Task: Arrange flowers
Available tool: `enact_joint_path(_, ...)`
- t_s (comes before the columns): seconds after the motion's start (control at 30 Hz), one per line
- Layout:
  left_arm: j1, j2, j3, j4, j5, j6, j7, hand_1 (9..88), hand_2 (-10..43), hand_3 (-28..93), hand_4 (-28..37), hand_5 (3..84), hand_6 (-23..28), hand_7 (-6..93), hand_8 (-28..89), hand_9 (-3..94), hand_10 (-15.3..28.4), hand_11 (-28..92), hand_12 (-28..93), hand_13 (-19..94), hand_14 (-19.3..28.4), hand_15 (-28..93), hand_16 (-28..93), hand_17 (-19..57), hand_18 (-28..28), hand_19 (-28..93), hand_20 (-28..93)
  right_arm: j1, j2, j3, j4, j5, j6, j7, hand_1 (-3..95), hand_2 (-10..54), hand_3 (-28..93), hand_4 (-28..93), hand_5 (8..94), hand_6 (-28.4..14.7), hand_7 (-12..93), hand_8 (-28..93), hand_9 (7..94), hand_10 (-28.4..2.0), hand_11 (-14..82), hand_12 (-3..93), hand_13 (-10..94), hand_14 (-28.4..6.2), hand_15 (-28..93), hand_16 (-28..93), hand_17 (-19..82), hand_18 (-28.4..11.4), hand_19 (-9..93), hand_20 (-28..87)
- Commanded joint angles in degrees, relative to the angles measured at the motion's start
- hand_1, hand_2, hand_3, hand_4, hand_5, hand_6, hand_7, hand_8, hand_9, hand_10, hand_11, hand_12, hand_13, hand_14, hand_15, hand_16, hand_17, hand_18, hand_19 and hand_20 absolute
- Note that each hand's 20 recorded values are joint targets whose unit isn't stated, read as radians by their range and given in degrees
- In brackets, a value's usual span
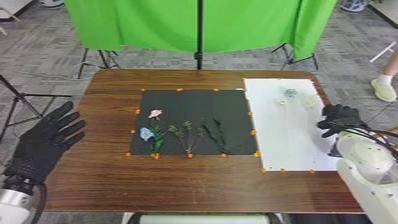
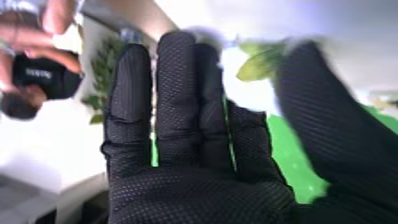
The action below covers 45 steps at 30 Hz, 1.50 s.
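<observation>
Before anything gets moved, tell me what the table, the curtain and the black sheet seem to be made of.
The table looks like wood with a light sheen: brown, with streaky grain. The curtain seems to be smooth cloth, as it hangs in soft folds. The black sheet looks matt and evenly dark; it could be card, paper or fabric.

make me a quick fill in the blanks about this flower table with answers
The pink flower lies on the mat, farther from the robot than the ____ flower.
The sheet to the mat's right is coloured ____.
The cloth beyond the table is coloured ____.
The robot hand nearer the sheet is the ____ one.

blue; white; green; right
</observation>
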State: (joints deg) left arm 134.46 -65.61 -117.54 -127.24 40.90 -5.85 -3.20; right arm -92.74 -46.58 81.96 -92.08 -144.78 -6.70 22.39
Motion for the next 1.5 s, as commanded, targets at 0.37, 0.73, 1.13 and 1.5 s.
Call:
enact_joint_path(0.37,1.4,-0.45,-0.54,-0.55,0.02,0.79,-0.68,24.9,-0.6,70,-28.2,23.9,1.6,20.5,-12,19.1,9.5,21,16,13,11.9,32,0,-11.9,18.2,40,7,14.7,-6.0,-13.0,-6.4,-1.2,7.3,-10.5,50.3,-9.5,85,-28,71.1,2.2,49,-15,81.8,-3.3,26.5,47.1,75,-1.1,55,37,36,-16.5,86,38)
enact_joint_path(0.73,-0.1,0.00,1.26,0.02,0.08,0.53,-1.54,24.9,-0.6,70,-28.3,24.0,1.6,20.4,-12,19.2,9.5,21,16,13,12.0,33,0,-12.0,18.2,40,7,30.5,-20.0,-31.1,1.9,-6.1,7.2,-21.8,50.0,-9.5,85,-28,70.5,2.6,49,-15,81.7,-3.5,25.6,47.3,74,-0.7,55,37,35,-16.1,86,38)
enact_joint_path(1.13,0.5,0.13,0.96,-0.20,-0.01,0.80,-1.63,25.0,-0.5,69,-28.3,24.1,1.6,20.5,-12,19.3,9.6,21,15,13,11.9,32,0,-11.9,18.2,40,7,28.8,-24.8,-36.1,5.8,-13.2,2.4,-24.5,50.0,-9.5,84,-28,69.4,2.7,50,-16,80.4,-3.9,25.1,47.4,72,-0.3,54,38,34,-15.7,85,38)
enact_joint_path(1.5,-0.3,0.38,1.63,0.06,0.11,0.62,-2.00,25.0,-0.5,70,-28.2,24.0,1.5,20.5,-12,19.3,9.5,21,16,13,11.8,32,0,-11.9,18.2,40,7,29.3,-27.7,-38.1,8.1,-16.1,2.2,-25.4,50.0,-9.5,84,-28,69.5,3.1,50,-16,80.3,-3.7,25.5,46.8,71,-0.5,55,39,34,-15.7,84,38)
